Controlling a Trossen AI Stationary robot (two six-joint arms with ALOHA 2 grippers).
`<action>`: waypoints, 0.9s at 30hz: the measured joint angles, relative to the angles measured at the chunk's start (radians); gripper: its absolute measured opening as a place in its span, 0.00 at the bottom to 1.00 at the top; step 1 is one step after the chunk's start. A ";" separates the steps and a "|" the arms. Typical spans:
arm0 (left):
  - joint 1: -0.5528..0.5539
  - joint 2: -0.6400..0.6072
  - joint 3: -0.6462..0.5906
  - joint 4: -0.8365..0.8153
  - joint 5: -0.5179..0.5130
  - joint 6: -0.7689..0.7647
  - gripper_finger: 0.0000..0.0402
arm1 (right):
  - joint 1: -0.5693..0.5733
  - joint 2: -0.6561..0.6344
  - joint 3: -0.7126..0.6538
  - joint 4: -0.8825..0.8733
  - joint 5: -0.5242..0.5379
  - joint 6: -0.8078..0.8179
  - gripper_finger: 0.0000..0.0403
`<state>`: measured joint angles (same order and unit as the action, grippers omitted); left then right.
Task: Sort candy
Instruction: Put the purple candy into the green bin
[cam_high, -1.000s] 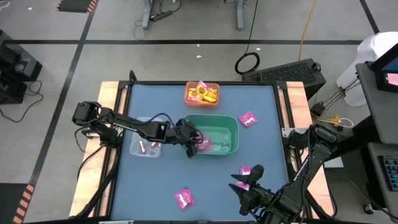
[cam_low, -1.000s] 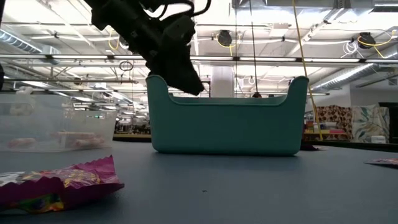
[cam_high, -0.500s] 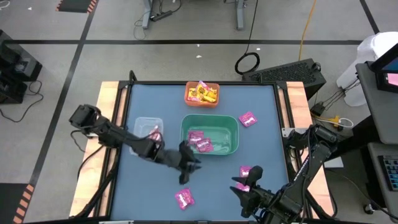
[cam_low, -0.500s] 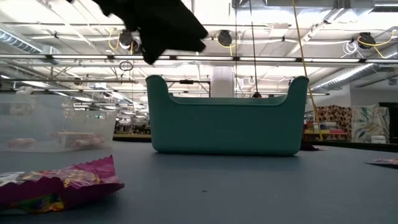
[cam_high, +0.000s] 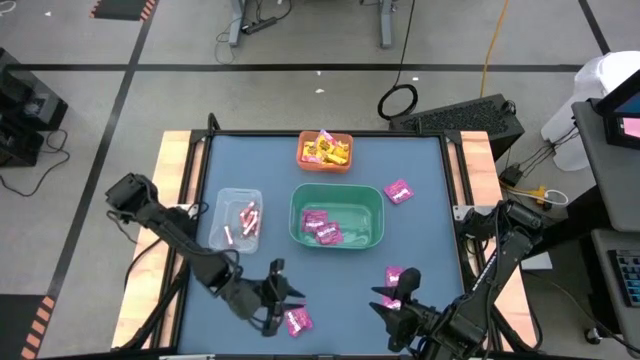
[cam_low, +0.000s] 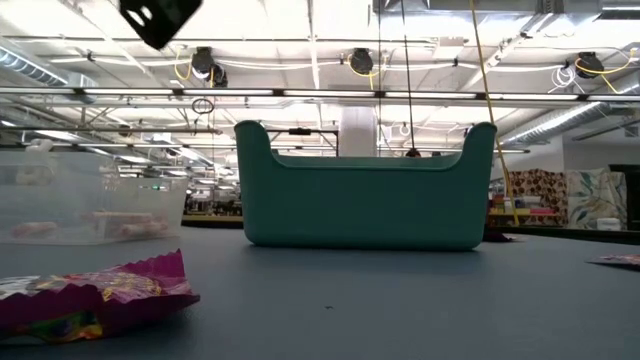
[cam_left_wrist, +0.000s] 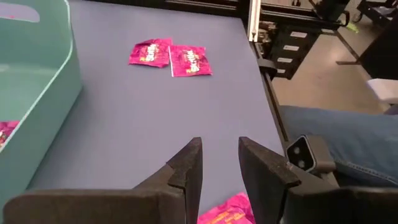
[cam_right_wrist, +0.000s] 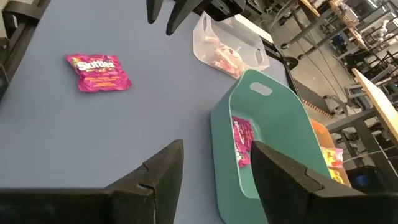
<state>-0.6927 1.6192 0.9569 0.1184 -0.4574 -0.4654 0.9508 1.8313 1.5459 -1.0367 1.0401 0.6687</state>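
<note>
Blue worktop (cam_high: 260, 150) shows sorting partly done: green bin (cam_high: 337, 216) holds pink packets (cam_high: 320, 226), while loose candy (cam_high: 296, 321) lies under the open, empty left pincer (cam_high: 285, 297), more by the open right pincer (cam_high: 393, 296).

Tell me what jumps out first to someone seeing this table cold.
The green bin mid-table, magenta packets inside. An orange bin of yellow candy sits at the far edge, a clear bin with pink sticks left of the green one. The left pincer hovers open by a loose packet at the near edge; the right pincer waits open near another.
</note>
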 joint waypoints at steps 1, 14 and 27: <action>-0.012 0.000 0.000 -0.001 -0.015 0.000 0.27 | 0.000 0.000 0.000 0.010 0.000 -0.007 0.44; -0.123 0.108 -0.002 0.006 -0.057 -0.078 0.27 | -0.001 0.008 0.000 0.223 -0.186 -0.109 0.44; -0.167 0.216 -0.001 0.002 0.061 -0.292 0.27 | -0.075 0.204 0.000 0.612 -0.363 -0.499 0.46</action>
<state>-0.8600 1.8356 0.9558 0.1203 -0.3966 -0.7570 0.8754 2.0352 1.5459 -0.4250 0.6773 0.1699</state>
